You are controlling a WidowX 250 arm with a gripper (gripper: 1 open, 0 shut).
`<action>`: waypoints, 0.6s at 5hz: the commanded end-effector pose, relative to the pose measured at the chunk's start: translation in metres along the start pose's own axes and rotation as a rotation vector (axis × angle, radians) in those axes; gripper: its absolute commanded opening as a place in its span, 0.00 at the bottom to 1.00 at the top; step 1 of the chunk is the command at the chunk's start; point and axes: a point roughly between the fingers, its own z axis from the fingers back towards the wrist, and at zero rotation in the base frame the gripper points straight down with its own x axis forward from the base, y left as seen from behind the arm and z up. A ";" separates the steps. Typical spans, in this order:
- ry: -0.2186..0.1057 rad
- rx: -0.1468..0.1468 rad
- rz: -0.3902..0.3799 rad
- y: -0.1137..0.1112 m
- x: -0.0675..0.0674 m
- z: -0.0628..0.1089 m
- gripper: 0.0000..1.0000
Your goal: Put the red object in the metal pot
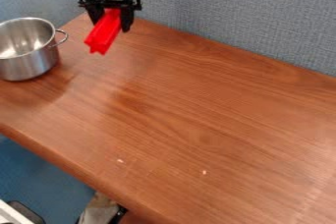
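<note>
At far left, the metal pot (26,48): round, shiny, upright on the wooden surface (197,110), mouth open, one small side handle toward the right. Nothing visible inside but bare steel. Just right of the pot and higher up, the red object (102,34): hanging tilted, lower end toward the pot, clear of the surface and apart from the pot's rim. Above it, the black gripper (110,12), pointing down, jaws clamped on the upper end of the red object. Behind, a grey-blue textured wall (237,12). Farther right, only plain brown wood, with a few pale specks near the front edge.
</note>
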 end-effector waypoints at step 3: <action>-0.129 -0.005 -0.035 0.003 -0.008 0.018 1.00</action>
